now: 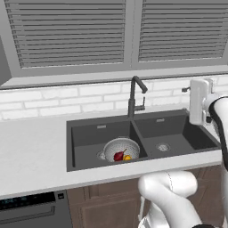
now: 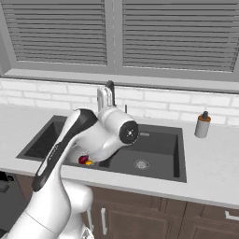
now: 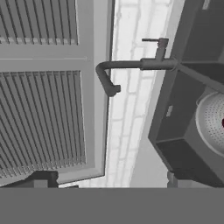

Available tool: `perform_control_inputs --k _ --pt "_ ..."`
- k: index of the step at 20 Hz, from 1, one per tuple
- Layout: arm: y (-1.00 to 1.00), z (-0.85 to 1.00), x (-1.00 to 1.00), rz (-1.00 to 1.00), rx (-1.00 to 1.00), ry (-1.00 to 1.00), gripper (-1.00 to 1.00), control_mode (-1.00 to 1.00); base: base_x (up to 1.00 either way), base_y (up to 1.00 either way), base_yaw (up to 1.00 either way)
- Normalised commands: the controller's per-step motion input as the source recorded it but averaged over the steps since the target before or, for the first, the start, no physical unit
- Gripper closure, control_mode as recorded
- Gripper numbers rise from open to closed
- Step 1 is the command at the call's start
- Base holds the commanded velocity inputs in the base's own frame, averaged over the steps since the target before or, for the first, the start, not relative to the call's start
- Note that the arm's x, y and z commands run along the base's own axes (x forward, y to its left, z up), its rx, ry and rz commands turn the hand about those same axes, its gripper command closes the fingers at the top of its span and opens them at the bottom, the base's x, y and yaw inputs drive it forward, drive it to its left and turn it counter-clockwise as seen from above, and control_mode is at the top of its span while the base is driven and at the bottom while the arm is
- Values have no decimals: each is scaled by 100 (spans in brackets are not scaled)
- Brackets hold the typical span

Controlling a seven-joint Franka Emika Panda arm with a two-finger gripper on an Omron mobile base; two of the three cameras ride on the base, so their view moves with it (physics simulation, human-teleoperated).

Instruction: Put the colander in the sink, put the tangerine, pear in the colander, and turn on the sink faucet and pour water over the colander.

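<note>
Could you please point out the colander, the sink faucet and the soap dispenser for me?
colander [image 1: 115, 147]: left base view, on its perforated inner wall.
sink faucet [image 1: 132, 98]: left base view, on its upright stem.
soap dispenser [image 2: 202, 126]: right base view, on the bottle's body.

Hand view: colander [image 3: 213, 122] cut off by right edge; right base view: arm hides most of faucet [image 2: 110, 87] & sink's [image 2: 158, 165] left basin.

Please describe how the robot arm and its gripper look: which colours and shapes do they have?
The arm is made of glossy white, rounded segments, with a dark band running along one link and a dark round cap with a small pale centre on one joint. Its lower body is a bulbous white shell. The hand is a white, boxy block. The gripper ends in two small dark, square finger tips. No cables are visible.
</note>
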Motion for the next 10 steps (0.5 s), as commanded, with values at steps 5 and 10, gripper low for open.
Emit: perform_control_inputs --k 5,10 --pt "-23 1 22 19 2 -19 -100 -100 0 0 0" --pt "0 0 35 10 0 -18 -100 -100 0 0 0"
